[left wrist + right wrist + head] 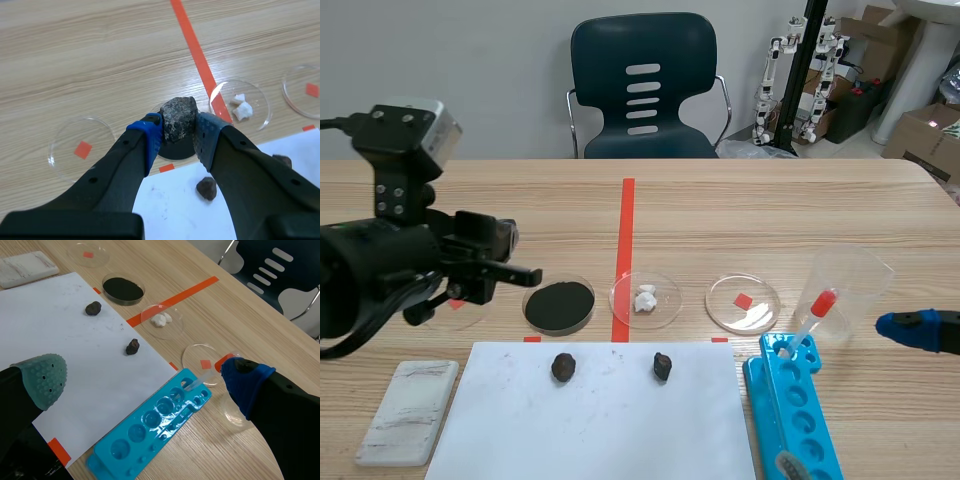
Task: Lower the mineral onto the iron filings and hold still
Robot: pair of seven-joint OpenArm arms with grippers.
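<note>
Between the pads of the left pincer (177,134) the mineral (178,116) is gripped tight, raised off the desk (100,60); just beneath it lies the filings dish (175,149); a rock (206,188) rests on paper (165,202) under the fingers; the right pincer (142,377) gapes wide, a blue tray (150,432) ahead.
</note>
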